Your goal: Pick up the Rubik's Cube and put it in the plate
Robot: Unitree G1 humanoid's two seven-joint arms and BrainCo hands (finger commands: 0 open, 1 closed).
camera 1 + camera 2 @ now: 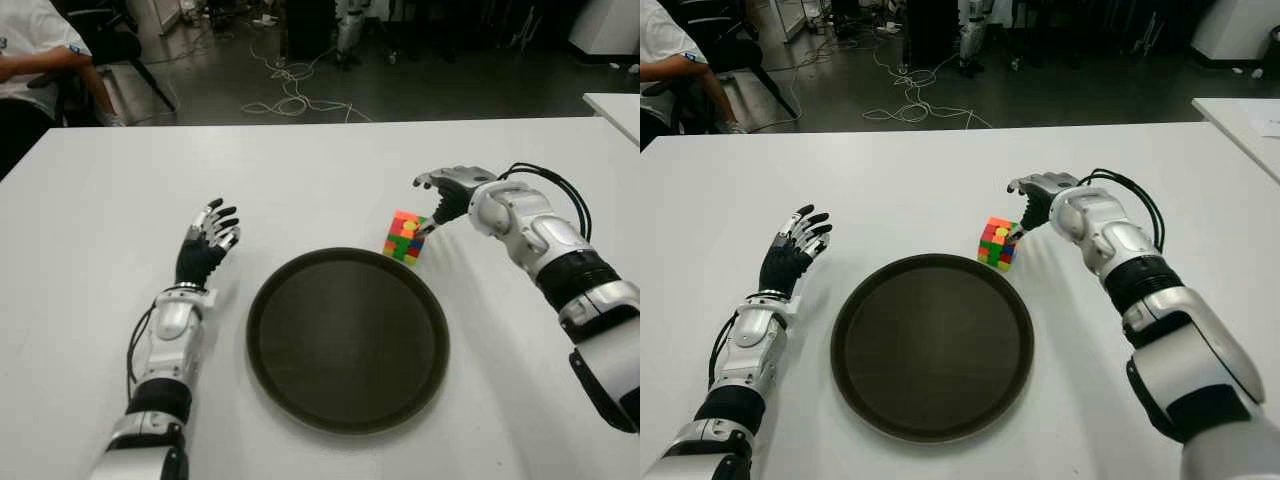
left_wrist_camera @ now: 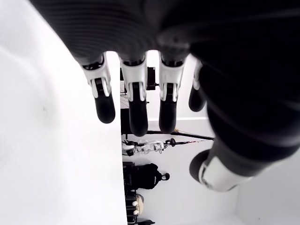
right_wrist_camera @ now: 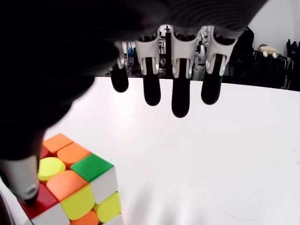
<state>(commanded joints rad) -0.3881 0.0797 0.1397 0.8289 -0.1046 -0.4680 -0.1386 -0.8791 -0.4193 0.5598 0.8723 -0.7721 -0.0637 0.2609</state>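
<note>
Right wrist view: Rubik's Cube (image 3: pixel 70 180) under thumb tip, four fingers (image 3: pixel 180 98) spread beyond it, nothing gripped. Right hand (image 1: pixel 447 197) much nearer than open, idle left hand (image 1: pixel 205 243); plate (image 1: pixel 300 400) just beside cube.

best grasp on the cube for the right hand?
Probably opposite side faces of the cube, taken from above and its far right, where the right hand hangs open with the thumb at the top face. The plate rim crowds its near-left side; the other sides look free.
</note>
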